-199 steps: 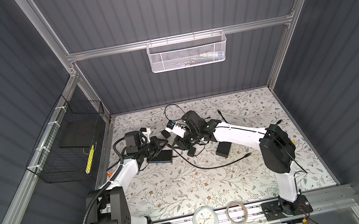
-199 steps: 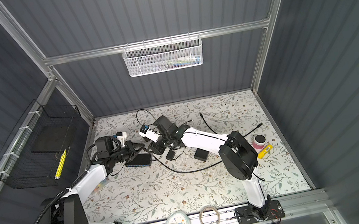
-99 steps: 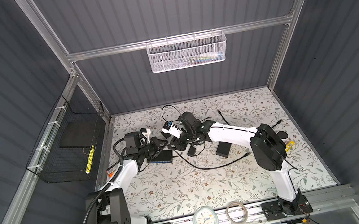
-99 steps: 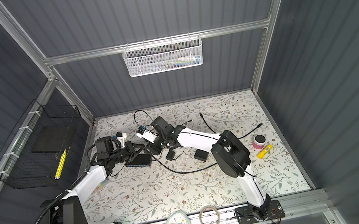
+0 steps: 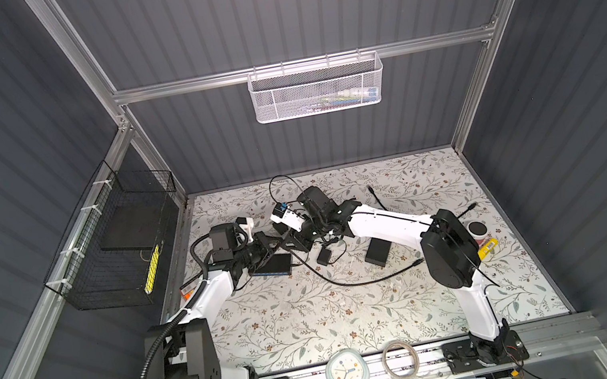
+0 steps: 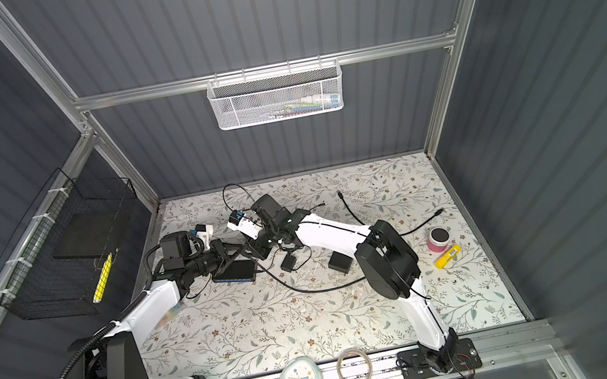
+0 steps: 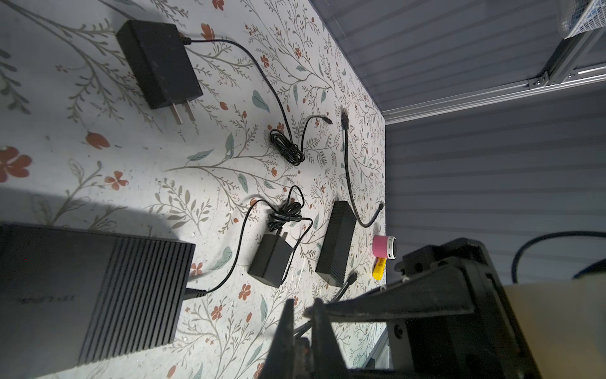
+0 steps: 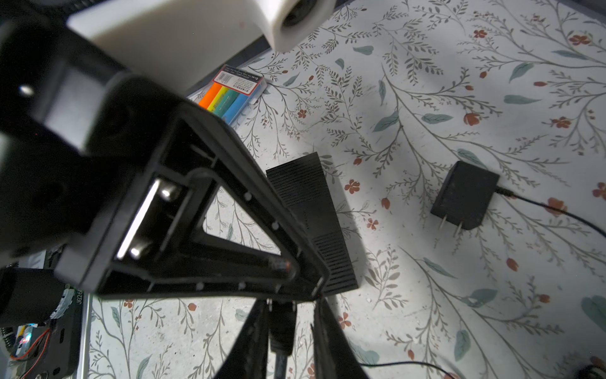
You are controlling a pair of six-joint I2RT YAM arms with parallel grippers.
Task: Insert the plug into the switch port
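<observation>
The switch (image 5: 275, 265) is a flat black box with a blue strip along its near side, lying at the left of the mat in both top views (image 6: 235, 272). Its ribbed top shows in the left wrist view (image 7: 98, 288) and the right wrist view (image 8: 311, 213). I cannot make out the switch port. My left gripper (image 7: 302, 305) is shut on the black plug (image 8: 280, 325), well above the table. My right gripper (image 8: 290, 305) straddles the same plug, which lies against one finger with a gap to the other. The plug's thick cable (image 5: 322, 280) trails right.
Two small power adapters (image 7: 272, 262) (image 7: 157, 62) with thin cords and a second black box (image 5: 378, 252) lie right of the switch. A pink speaker (image 5: 477, 229) and a yellow marker (image 5: 488, 246) sit at the right edge. A highlighter pack (image 8: 229, 92) lies by the left wall.
My right gripper has moved left to meet the left gripper, and its jaws have narrowed around the plug. The left arm has stayed in place, still shut.
</observation>
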